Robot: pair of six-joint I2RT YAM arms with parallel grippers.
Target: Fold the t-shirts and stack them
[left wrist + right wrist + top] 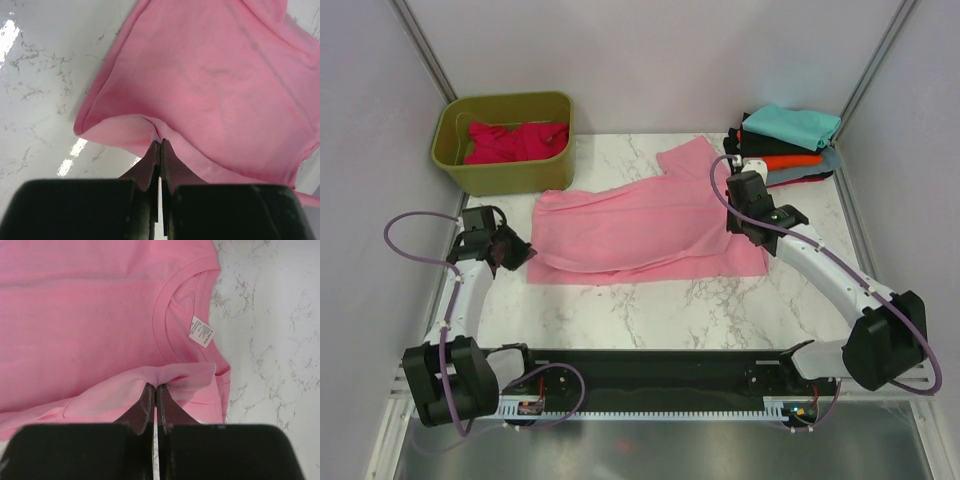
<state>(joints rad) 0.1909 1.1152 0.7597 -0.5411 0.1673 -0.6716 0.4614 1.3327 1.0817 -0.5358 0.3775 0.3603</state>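
**Both grippers pinching the pink tee, one at each end**

L gripper (pixel 523 253) is sitting near the left edge of the marble table (pixel 670 310), jaws closed on the left end of the light pink t-shirt (pixel 640 220). In the L wrist view its fingertips (pixel 153 162) are pressing together w/ a small ridge of pink cloth caught btwn them.

R gripper (pixel 738 218) is gripping the tee's right end, jaws likewise shut on a pinch of fabric just beside the collar (pixel 159 315). A white label (pixel 201 331) is showing inside the neck opening.

The tee is lying spread across the middle of the table, one sleeve pointing twd the far edge, near hem wrinkling btwn the two grips.

At the far left corner an olive-green tub (pixel 510 178) is holding the crimson t-shirt (pixel 515 140), bunched up. At the far right corner the folded tees are sitting in a stack: teal one (pixel 790 122) on top, black (pixel 748 138), orange (pixel 792 160) and grey-blue (pixel 828 160) under it.
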